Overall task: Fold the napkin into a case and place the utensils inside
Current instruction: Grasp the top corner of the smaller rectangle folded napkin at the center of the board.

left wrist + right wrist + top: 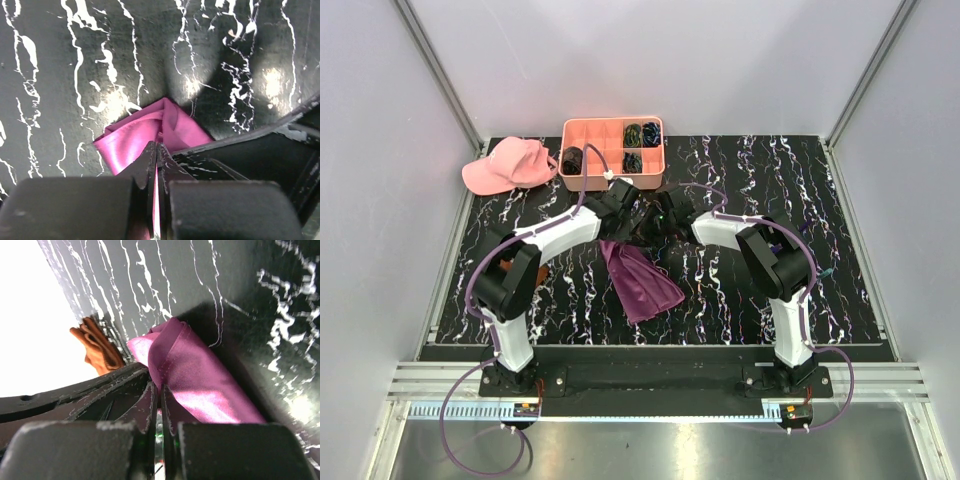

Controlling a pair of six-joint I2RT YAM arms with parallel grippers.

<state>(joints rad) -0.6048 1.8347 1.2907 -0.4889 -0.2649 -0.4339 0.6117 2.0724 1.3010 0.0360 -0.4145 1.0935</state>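
The napkin [640, 280] is a shiny magenta-purple cloth, bunched into a long strip on the black marbled mat in front of both arms. My left gripper [623, 215] is over the strip's far end. In the left wrist view the left gripper [158, 146] is shut on a fold of the napkin [135, 137], with a pink strip showing between its fingers. My right gripper [660, 222] sits right beside it. In the right wrist view the right gripper [158, 387] is shut on a hemmed edge of the napkin [200, 380]. The utensils seem to be the small coloured pieces at the mat's right side, by my right arm.
A salmon compartment tray [595, 183] with dark coiled bundles [642, 133] stands at the back of the mat. A pink cap [505, 165] lies to its left. A rust-brown cloth [97, 345] lies near the mat's edge. White walls enclose the mat on three sides.
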